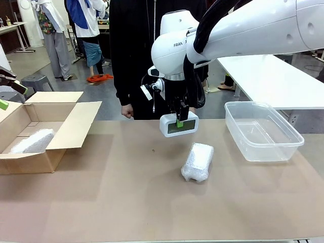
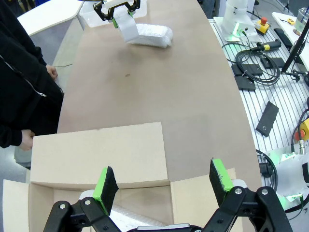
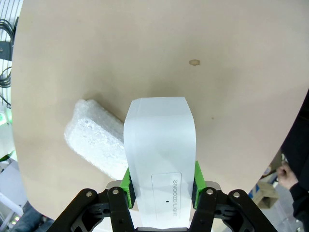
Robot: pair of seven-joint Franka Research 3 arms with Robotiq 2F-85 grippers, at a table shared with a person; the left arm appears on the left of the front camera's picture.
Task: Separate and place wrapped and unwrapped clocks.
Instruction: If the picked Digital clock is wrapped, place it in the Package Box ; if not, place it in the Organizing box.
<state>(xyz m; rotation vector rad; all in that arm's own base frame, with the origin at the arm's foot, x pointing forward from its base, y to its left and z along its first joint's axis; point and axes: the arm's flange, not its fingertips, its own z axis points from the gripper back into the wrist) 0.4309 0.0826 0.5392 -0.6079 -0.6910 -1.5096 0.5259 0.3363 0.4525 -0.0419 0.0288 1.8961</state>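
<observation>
Our right end effector pinches the bare clock by its sides, holding it clear of the bench, just beside a wrapped clock lying there. A clear tub stands near. Our left end effector hangs spread wide over the cardboard box, where a second wrapped clock lies.

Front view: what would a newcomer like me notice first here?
The right gripper holds a bare white clock in the air above the middle of the table. Close by, a bubble-wrapped clock lies on the table, between an open cardboard box at the left, holding another wrapped bundle, and a clear plastic tub at the right.
</observation>
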